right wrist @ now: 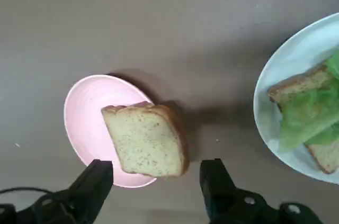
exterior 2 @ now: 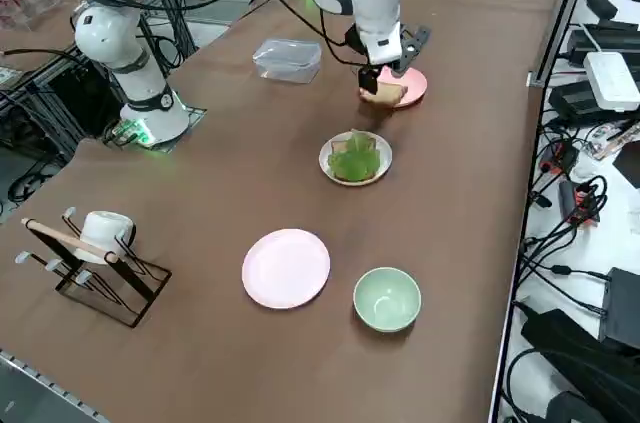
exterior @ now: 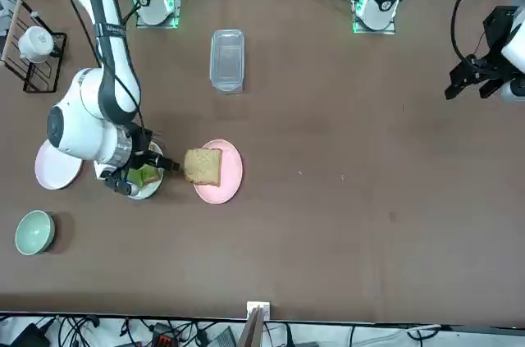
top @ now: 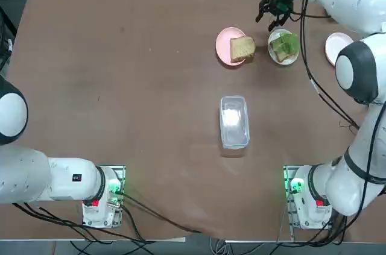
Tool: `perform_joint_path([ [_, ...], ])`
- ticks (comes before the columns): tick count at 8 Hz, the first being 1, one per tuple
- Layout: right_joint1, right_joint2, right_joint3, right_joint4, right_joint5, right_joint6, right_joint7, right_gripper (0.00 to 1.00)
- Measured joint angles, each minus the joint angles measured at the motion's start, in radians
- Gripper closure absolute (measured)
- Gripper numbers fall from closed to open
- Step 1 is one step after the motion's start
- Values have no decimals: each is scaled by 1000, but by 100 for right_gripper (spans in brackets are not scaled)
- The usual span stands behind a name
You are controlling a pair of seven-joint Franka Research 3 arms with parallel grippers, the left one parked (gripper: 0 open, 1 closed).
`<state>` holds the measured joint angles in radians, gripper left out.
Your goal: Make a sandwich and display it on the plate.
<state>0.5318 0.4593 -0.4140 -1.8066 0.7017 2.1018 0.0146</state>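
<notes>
A tan bread slice (right wrist: 145, 139) lies on a pink plate (right wrist: 82, 121), overhanging its rim on the side toward the white plate (right wrist: 286, 70). That small white plate holds a second bread slice (right wrist: 323, 155) topped with green lettuce (right wrist: 307, 113). My right gripper (right wrist: 156, 181) hangs open above the table, its two fingers near the white plate, touching nothing. From overhead the same things show as the gripper (top: 267, 20), the loose bread slice (top: 242, 48) and the white plate (top: 294, 59).
A clear lidded container (top: 234, 121) lies mid-table. A second pale pink plate (exterior 2: 286, 268), a green bowl (exterior 2: 386, 298) and a mug on a wire rack (exterior 2: 95, 243) sit toward the table's right end.
</notes>
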Motion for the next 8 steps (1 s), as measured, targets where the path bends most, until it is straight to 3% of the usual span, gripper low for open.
perform_joint_path([
  [3,8,36,0,-30,99,37,-46,0],
  [8,59,111,4,-35,122,99,-48,0],
])
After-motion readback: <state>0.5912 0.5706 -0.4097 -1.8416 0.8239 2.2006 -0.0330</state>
